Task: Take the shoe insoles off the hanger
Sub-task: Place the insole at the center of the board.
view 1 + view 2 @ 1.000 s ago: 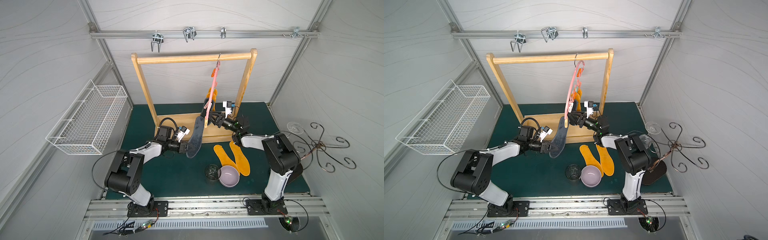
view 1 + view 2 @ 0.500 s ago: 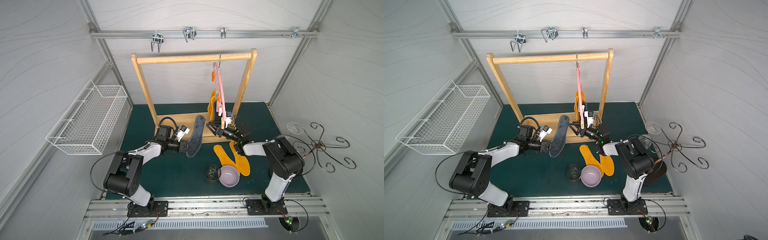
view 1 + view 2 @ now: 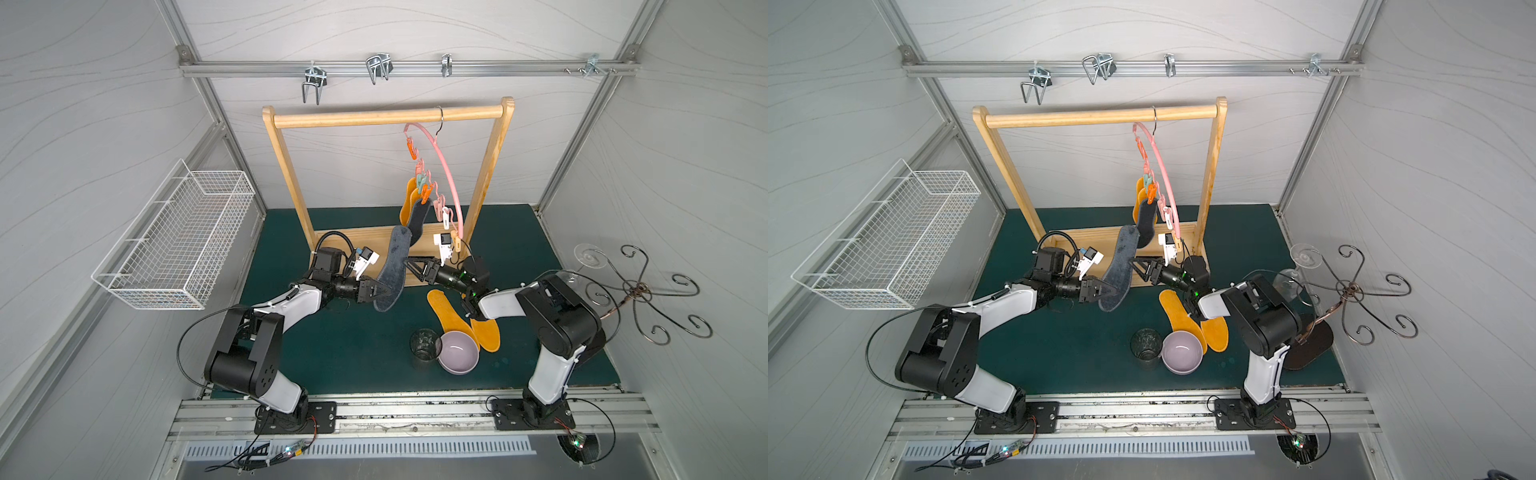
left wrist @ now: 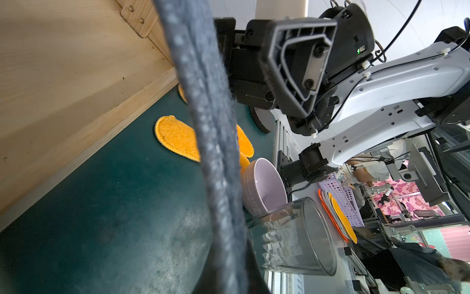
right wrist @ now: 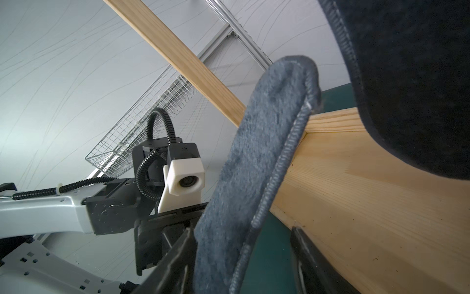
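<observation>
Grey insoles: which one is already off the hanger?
The lighter grey insole clamped in the left gripper; the darker one hangs clipped on the pink hanger.

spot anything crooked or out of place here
Yes: the pink hanger hangs skewed, turned across the wooden rail instead of along it, with the clipped insoles bunched together. Two orange insoles lie loose on the mat by the bowl.

Enclosure interior. A light wooden rail rack [image 3: 386, 116] stands on a dark green floor mat [image 3: 345, 345], backed by pale grey wall panels [image 3: 104, 104] with faint wavy lines. Above the rack runs a horizontal aluminium rail [image 3: 498, 68] carrying bent metal hooks [image 3: 377, 66]. Beside the rack, a white wire basket [image 3: 174, 245] hangs on the side wall. The lighting is even and diffuse.
</observation>
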Tool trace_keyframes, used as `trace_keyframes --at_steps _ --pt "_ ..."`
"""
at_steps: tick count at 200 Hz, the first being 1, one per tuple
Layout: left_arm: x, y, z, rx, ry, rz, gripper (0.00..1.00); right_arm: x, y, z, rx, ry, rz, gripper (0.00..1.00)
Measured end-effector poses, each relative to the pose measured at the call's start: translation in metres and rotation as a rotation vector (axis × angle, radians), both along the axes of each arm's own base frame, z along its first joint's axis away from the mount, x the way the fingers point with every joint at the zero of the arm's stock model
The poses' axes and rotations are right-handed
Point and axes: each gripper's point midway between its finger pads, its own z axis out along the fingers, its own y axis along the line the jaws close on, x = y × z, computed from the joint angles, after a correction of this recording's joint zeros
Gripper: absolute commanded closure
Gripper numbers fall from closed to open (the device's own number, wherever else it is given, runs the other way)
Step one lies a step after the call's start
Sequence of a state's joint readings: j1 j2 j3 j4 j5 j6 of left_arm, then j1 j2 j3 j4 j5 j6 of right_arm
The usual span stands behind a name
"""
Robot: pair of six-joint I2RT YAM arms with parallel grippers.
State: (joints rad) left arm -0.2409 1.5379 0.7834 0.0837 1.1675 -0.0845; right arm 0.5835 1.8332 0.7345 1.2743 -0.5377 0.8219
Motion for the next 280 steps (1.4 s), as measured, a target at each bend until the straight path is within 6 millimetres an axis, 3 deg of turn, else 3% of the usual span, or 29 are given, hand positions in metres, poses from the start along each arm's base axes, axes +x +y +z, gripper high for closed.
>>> trace_keyframes --at_steps 15,34,65,81,90,105,126,134,171,191,194,197,248,280 --pt "0.0 0.0 0.002 -0.006 -0.003 -0.002 1.0 0.0 0.002 -0.005 -0.002 0.022 -0.001 0.45" --pt "-0.001 -0.001 0.004 -0.015 -0.003 -0.01 1.0 -0.002 0.006 -0.007 0.002 0.041 0.007 0.55" --pt "-0.001 -0.001 0.004 -0.017 -0.002 -0.011 1.0 -0.007 0.017 0.0 0.014 0.029 0.039 0.9" --pt "-0.001 -0.001 0.005 -0.014 -0.002 -0.01 1.0 -0.01 0.021 0.004 0.022 0.025 0.06 0.99" --pt "0.0 0.0 0.005 -0.011 -0.004 -0.008 1.0 -0.01 0.022 0.005 0.023 0.025 0.066 1.0" --pt "0.0 0.0 0.006 -0.008 -0.001 -0.009 0.85 -0.01 0.022 0.004 0.022 0.024 0.068 1.0" --pt "-0.001 0.0 0.005 0.002 0.0 -0.011 0.47 -0.013 0.024 0.004 0.02 0.022 0.085 1.0" --pt "0.0 0.0 0.004 0.01 0.001 -0.008 0.39 -0.015 0.025 0.004 0.016 0.019 0.095 1.0" --pt "0.005 0.003 -0.002 0.055 -0.008 0.019 0.24 -0.024 0.027 -0.009 -0.025 0.019 0.136 1.0" --pt "0.009 0.006 -0.006 0.091 -0.004 0.045 0.22 -0.031 0.027 -0.022 -0.065 0.034 0.158 1.0" --pt "0.01 0.006 -0.007 0.097 -0.006 0.048 0.05 -0.032 0.026 -0.024 -0.071 0.039 0.16 1.0" --pt "0.01 0.007 -0.007 0.101 -0.007 0.051 0.01 -0.033 0.026 -0.026 -0.078 0.041 0.161 1.0" --pt "0.018 0.015 -0.012 0.146 -0.016 0.09 0.01 -0.059 0.027 -0.053 -0.289 0.064 0.205 1.0" --pt "0.02 0.017 -0.013 0.149 -0.02 0.097 0.01 -0.066 0.028 -0.069 -0.414 0.086 0.236 1.0"
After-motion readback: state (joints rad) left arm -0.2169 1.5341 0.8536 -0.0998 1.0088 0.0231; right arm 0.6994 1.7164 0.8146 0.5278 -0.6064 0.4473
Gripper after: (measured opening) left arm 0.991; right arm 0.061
